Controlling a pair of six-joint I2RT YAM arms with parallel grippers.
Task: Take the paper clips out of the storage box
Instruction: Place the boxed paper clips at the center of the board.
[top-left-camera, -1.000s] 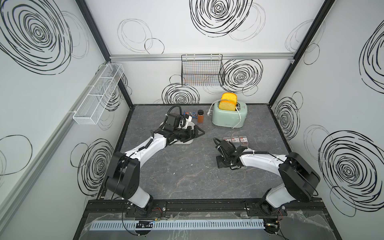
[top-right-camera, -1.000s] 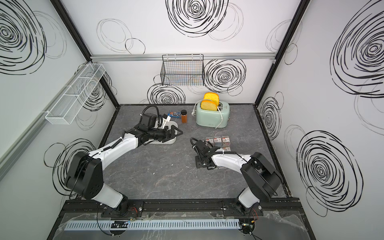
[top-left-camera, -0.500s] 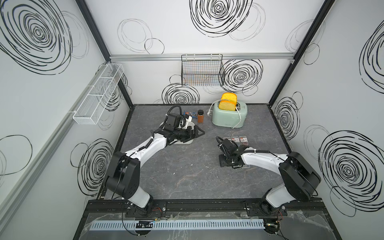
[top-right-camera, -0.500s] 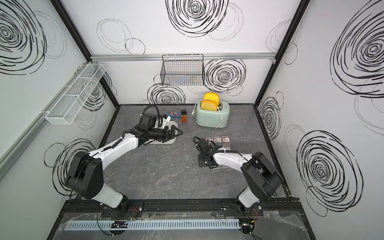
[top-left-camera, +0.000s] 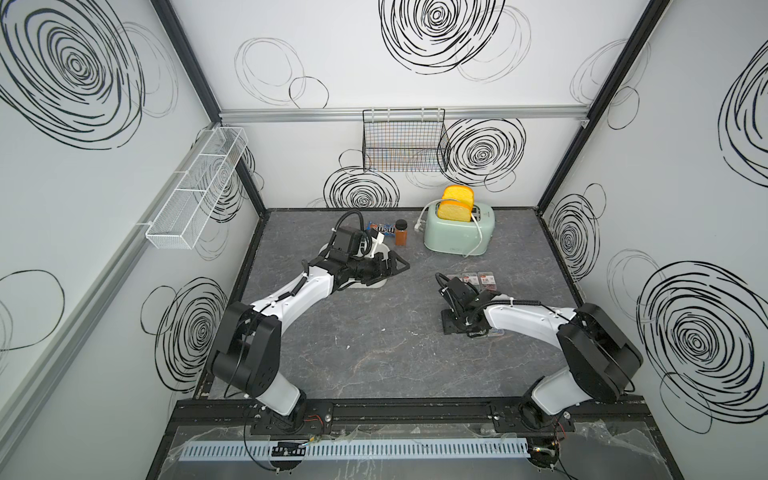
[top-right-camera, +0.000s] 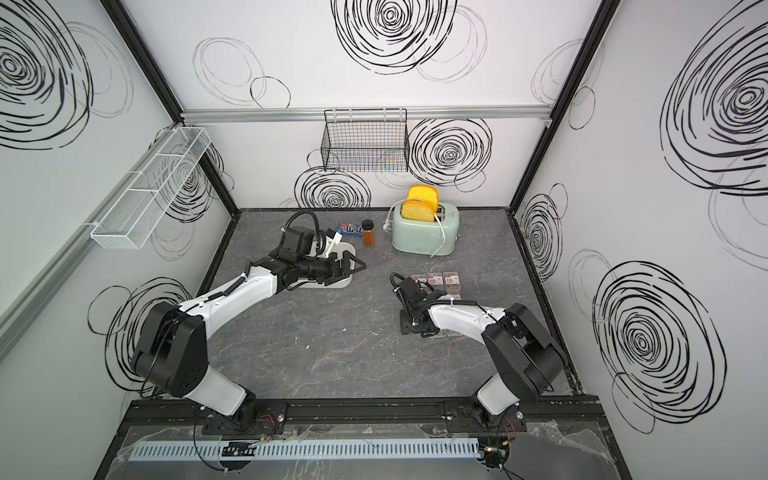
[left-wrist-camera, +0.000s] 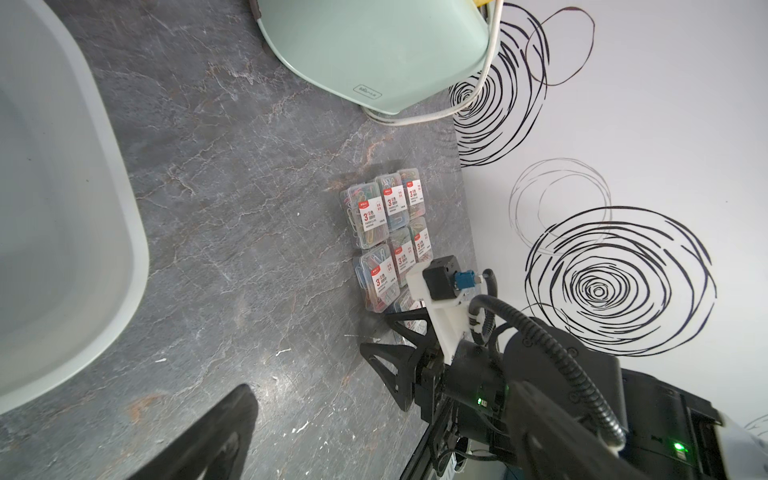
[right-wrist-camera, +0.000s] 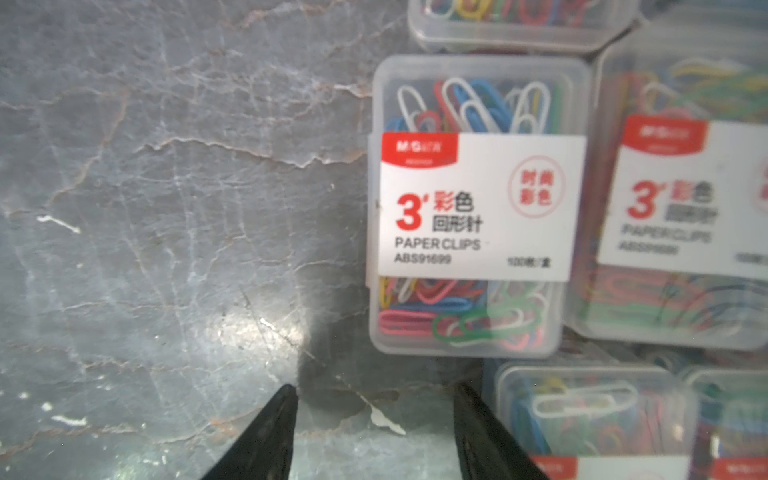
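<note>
From above I get only slivers of the storage box (top-left-camera: 374, 284) at eleven o'clock on the table; my left arm lies across it and its inside is hidden, while the left wrist view crops most of it. The paper clips (top-left-camera: 483, 279) at two o'clock are too small to read there, and my right arm covers the nearer cases, so I cannot count them. In the right wrist view one case is sharp; its neighbours are cropped and blurred. The right gripper (right-wrist-camera: 376, 399) shows only two fingertips there, the left gripper (top-left-camera: 397, 267) only two blurred, cropped fingers (left-wrist-camera: 220, 436) in its own wrist view.
</note>
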